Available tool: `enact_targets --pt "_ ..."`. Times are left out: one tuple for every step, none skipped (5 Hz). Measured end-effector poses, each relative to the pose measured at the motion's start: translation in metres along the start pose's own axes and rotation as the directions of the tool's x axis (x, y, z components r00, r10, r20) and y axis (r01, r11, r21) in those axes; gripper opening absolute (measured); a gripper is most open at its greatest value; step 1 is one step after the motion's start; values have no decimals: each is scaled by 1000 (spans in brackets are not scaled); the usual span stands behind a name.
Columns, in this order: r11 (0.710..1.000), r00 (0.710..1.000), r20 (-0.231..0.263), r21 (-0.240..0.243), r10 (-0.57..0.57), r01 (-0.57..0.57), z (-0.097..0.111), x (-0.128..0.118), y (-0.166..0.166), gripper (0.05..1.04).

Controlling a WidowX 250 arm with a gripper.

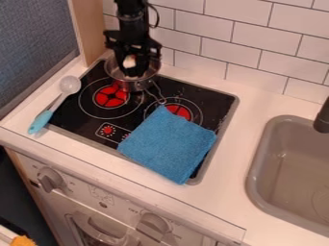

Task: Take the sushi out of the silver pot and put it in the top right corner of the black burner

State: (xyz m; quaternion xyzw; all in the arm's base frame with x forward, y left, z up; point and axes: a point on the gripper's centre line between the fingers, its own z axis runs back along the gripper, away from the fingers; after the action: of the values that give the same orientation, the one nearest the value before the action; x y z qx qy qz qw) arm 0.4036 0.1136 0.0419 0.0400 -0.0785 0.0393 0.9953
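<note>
Sushi, as far as I can make it out, is the small, pale, rounded piece [130, 61] down in the round silver metal pot [136, 86], right up against the black two-finger gripper [133, 72]. From where I stand, I can't tell whether that gripper is pinching it or only next to it. So the job looks to be at its first half: the tool is at the food, but lifting it clear, carrying it across and setting it down are all left to do. As for which way the piece points, too much is hidden behind the black hardware; the bit on show looks roundish, and I couldn't swear to an end or a long axis. The pot sits at the back left of the black glass burner [199, 96] with red rings, its thin wire handle [156, 92] slanting toward the front right. The goal, the far right corner, lies beyond a square blue cloth [168, 144] spread over the front right part. Left of the pot lies a pale spoon with a light blue handle [40, 121]; off right is the grey sink [256, 161].
</note>
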Motion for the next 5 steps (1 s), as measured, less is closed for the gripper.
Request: enact_targets --pt "1000 998 50 16 24 -25 27 6 4 461" --pt "1000 995 104 20 4 -6 53 12 -9 461" --pt "996 986 144 12 -85 84 76 11 -52 461" --pt "987 978 134 -7 -159 161 76 3 -89 461" --pt "968 960 148 -42 -238 247 71 -3 -127 461"
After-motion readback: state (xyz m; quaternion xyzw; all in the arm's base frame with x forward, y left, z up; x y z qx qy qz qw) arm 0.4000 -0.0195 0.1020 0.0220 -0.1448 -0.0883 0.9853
